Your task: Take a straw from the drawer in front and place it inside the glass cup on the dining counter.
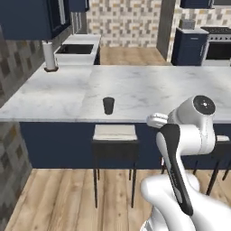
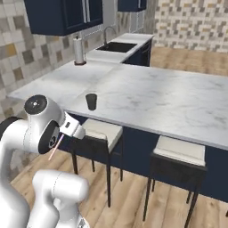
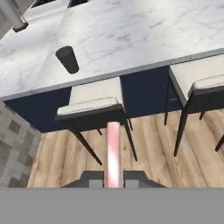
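The gripper [image 3: 113, 183] was seen pinched on the straw [image 3: 113, 148], already taken and held short of the dining counter's [image 1: 149, 90] near edge, where the glass cup [image 1: 108, 105] was left unfilled.

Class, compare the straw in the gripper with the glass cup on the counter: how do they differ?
The straw is a thin, pale pink stick; the glass cup is a short, dark, tapered tumbler. The straw is held between the shut gripper fingers, off the counter; the cup stands upright on the dining counter, near its edge above a stool.
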